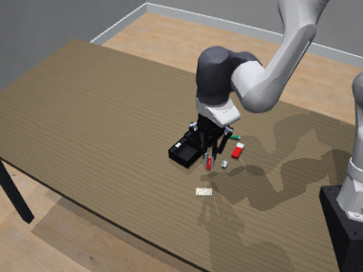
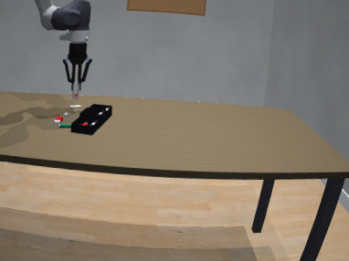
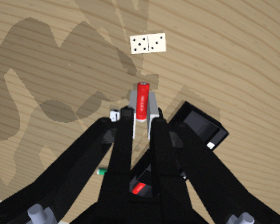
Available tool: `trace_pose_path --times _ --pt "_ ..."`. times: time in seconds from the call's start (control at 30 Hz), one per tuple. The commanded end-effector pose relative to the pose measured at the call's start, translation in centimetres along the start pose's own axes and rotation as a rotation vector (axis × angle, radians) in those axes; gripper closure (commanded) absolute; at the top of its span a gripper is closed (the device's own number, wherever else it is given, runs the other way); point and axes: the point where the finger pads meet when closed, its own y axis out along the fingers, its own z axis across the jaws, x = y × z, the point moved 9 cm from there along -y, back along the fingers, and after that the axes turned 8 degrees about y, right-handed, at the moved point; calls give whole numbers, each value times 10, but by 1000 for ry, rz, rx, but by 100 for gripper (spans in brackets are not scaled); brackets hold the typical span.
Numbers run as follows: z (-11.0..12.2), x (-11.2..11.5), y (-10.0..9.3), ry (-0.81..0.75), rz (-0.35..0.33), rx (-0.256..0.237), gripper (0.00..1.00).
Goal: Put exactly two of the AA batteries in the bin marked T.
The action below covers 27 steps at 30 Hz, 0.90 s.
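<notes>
My gripper (image 1: 208, 165) (image 2: 76, 92) (image 3: 142, 100) is shut on a red AA battery (image 1: 208, 162) (image 2: 76, 95) (image 3: 143, 98), which is held level between the fingertips above the table. The black bin (image 1: 181, 156) (image 2: 101, 117) (image 3: 201, 123) stands just to the left of the gripper in the top view. It has small white labels that I cannot read. A small red thing (image 2: 85, 124) (image 3: 140, 188) lies inside one of its compartments. The wrist view shows the table and a domino below the held battery, with the bin off to the right.
A white domino tile (image 1: 203, 191) (image 2: 75, 105) (image 3: 148, 42) lies in front of the gripper. A red-and-white block (image 1: 238, 150) (image 2: 58, 120), a green stick (image 1: 235, 137) (image 2: 65, 125) and a small grey piece (image 1: 224, 165) (image 2: 67, 114) lie right of the bin.
</notes>
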Motion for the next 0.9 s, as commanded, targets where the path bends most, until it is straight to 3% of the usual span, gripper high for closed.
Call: trace_pose_path --times 0.0,0.87 --pt "-1 -1 -1 -4 0 -1 95" --pt "0 0 -7 -4 0 -1 95"
